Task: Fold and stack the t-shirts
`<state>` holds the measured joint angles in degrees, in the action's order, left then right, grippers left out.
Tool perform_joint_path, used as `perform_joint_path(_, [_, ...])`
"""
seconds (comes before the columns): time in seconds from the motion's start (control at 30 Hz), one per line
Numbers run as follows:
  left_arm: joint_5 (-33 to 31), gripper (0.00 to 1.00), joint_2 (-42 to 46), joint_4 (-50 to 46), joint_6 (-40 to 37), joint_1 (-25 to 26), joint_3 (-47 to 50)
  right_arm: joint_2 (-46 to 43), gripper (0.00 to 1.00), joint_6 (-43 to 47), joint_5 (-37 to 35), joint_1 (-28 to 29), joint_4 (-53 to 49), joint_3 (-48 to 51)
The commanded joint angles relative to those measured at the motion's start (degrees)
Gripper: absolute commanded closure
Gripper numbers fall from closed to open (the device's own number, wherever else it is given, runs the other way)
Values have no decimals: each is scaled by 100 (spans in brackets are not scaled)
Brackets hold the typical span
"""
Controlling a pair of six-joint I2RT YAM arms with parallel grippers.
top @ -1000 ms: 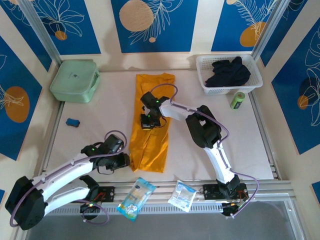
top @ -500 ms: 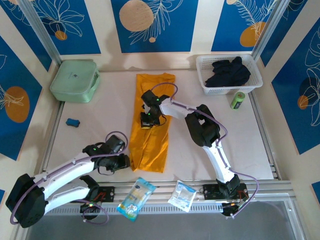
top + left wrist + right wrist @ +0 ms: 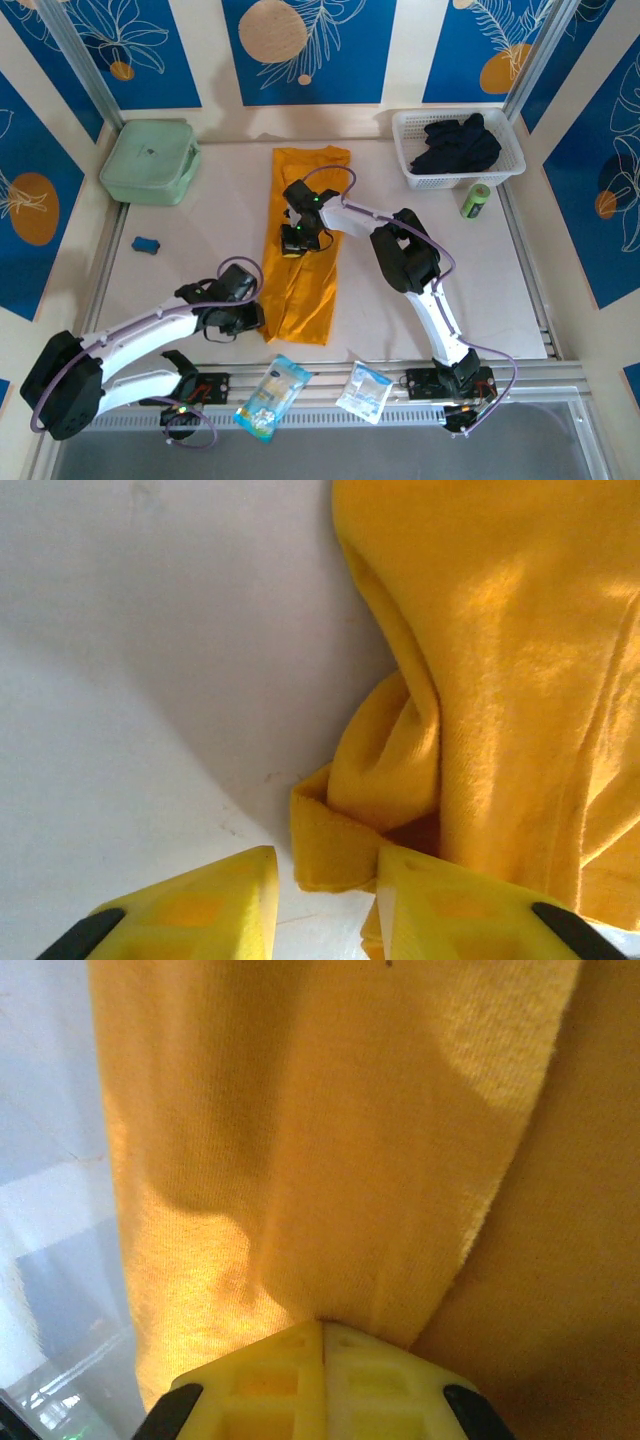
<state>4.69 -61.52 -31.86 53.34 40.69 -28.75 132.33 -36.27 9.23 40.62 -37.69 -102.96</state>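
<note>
One bright orange-yellow t-shirt [image 3: 312, 165] lies as a long strip down the middle of the table. My left gripper [image 3: 258, 318] is at the strip's near left edge. In the left wrist view the gripper [image 3: 325, 880] is open, its jaws a little apart around a folded corner of the t-shirt [image 3: 500, 630]. The right finger [image 3: 450, 910] touches the cloth and the left one stands clear of it. My right gripper [image 3: 295, 243] sits on the middle of the strip, shut. Its closed tips [image 3: 323, 1325] press against the t-shirt [image 3: 330, 1110], where a crease begins.
A mint-green zip case [image 3: 150, 160] sits back left. A white basket [image 3: 402, 125] with dark clothes [image 3: 458, 145] stands back right, beside a green can [image 3: 475, 200]. A small blue object [image 3: 146, 244] lies left. Two packets [image 3: 272, 395] [image 3: 365, 392] rest on the near rail.
My left gripper has barely moved at the shirt's near left edge and its jaws have narrowed around the cloth corner. The right arm has barely moved.
</note>
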Motion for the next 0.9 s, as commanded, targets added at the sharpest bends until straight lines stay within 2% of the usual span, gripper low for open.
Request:
perform_joint_path(0.0, [-263,72,-65,77,-139,68,-139,286,100,-55,51,7,-159,186])
perform_joint_path(0.33, [-195,82,-396,402,-131,105,-78,272,100,-55,92,-10,-132,252])
perform_joint_path(0.5, [-355,100,-225,207,-97,130,-78,253,100,-89,87,-23,-94,298])
perform_joint_path(0.53, [-399,100,-166,126,-76,132,-76,249,100,-114,74,-28,-89,317])
perform_joint_path(0.87, [-820,100,1548,-1474,666,354,296,206,100,-413,-53,-199,86,568])
